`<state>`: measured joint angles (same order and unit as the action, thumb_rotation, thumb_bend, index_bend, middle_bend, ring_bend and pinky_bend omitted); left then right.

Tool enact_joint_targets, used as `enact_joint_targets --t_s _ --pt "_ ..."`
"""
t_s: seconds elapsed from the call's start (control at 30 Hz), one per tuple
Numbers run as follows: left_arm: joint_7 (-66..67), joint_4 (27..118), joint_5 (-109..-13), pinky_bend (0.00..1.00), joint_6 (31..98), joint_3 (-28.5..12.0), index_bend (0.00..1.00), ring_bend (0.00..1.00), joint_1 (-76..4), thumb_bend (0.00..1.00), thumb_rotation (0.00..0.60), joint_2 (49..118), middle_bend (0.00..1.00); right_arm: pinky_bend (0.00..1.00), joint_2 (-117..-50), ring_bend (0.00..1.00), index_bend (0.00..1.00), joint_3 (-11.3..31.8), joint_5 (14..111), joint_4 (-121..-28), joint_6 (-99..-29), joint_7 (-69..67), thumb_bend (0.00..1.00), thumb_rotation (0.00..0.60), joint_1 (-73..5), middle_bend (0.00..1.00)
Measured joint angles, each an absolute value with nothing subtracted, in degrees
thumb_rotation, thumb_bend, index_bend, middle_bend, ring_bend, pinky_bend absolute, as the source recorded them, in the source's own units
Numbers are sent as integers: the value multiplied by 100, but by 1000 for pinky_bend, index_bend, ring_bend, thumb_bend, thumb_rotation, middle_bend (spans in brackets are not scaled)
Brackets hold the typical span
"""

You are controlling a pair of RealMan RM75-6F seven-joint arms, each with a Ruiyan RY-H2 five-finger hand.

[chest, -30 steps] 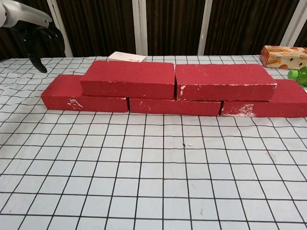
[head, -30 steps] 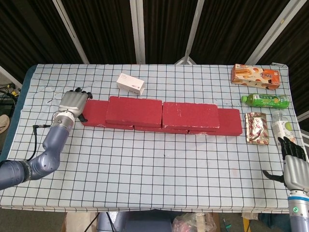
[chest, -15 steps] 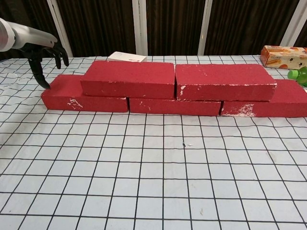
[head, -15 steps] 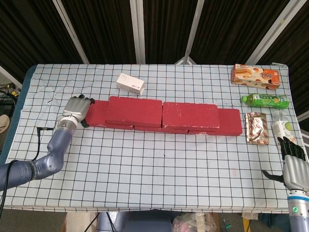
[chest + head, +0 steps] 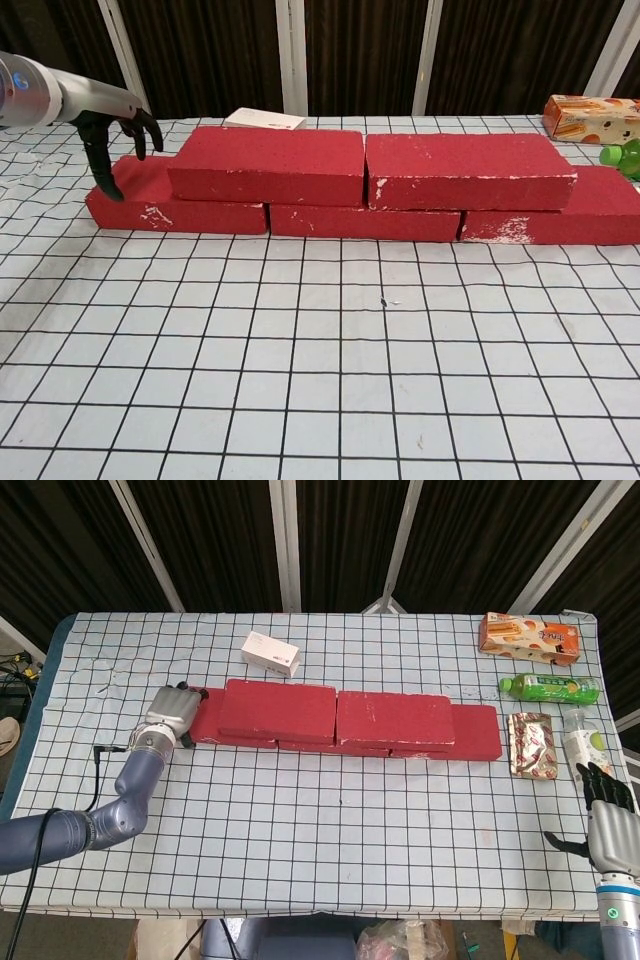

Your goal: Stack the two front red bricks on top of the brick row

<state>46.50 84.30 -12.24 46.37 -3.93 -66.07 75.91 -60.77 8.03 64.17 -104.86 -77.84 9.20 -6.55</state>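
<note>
Two bricks (image 5: 335,717) atop the brick row (image 5: 470,742)

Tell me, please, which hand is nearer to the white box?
Left. The left hand rests at the brick row's left end, just below the white box; the right hand sits at the table's near right edge.

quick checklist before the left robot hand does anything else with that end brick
1. Two upper bricks on the brick row: ok, both rest flat, side by side.
2. Upper bricks bridging the joints below: ok.
3. Left robot hand at the leftmost bottom brick: ok, fingers drape over its left end.
4. Actual grip on that brick: none.
5. Right robot hand out of the way: ok, at the table's near right edge, holding nothing.
6. White box behind the row: ok, apart from the bricks.
</note>
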Motion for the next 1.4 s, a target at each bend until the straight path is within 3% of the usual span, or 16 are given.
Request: enact_joint_targets --t_s 1.4 --pt "4627 8442 -922 221 4611 -220 195 119 -7022 0 600 7811 232 0 -6052 0 0 816 6367 -10487 -7756 886 153 600 -658 0"
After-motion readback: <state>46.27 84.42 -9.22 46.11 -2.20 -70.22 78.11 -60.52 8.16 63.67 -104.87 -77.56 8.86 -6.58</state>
